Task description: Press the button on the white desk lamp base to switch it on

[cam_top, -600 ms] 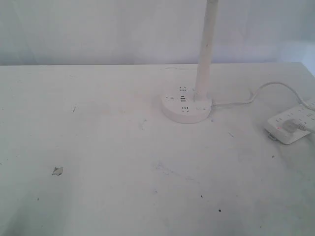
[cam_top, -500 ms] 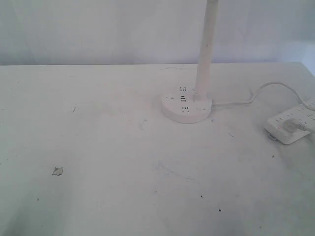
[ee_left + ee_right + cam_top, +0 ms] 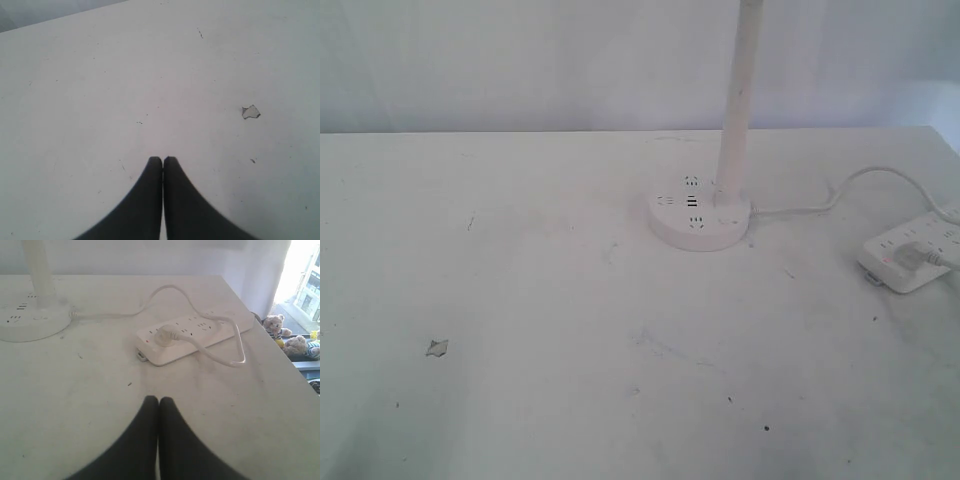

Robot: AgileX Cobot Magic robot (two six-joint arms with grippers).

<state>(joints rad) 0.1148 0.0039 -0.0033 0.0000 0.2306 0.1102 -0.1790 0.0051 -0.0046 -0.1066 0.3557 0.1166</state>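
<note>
The white desk lamp base [image 3: 700, 222] is a round flat puck right of the table's middle, with dark socket slots on top and a tall white stem [image 3: 738, 100]. It also shows in the right wrist view as the lamp base [image 3: 30, 322]. A faint round mark in front of the stem may be the button [image 3: 725, 221]; it is too faint to be sure. Neither gripper appears in the exterior view. My left gripper [image 3: 162, 159] is shut over bare table, nothing held. My right gripper [image 3: 159, 399] is shut too, short of the power strip and well away from the base.
A rectangular white power strip [image 3: 910, 250] lies at the right, also seen as the power strip [image 3: 192, 337], with a plug and looping cable [image 3: 220, 347] running to the lamp. A paint chip [image 3: 437, 348] marks the left side. The table edge [image 3: 280, 355] is near the strip.
</note>
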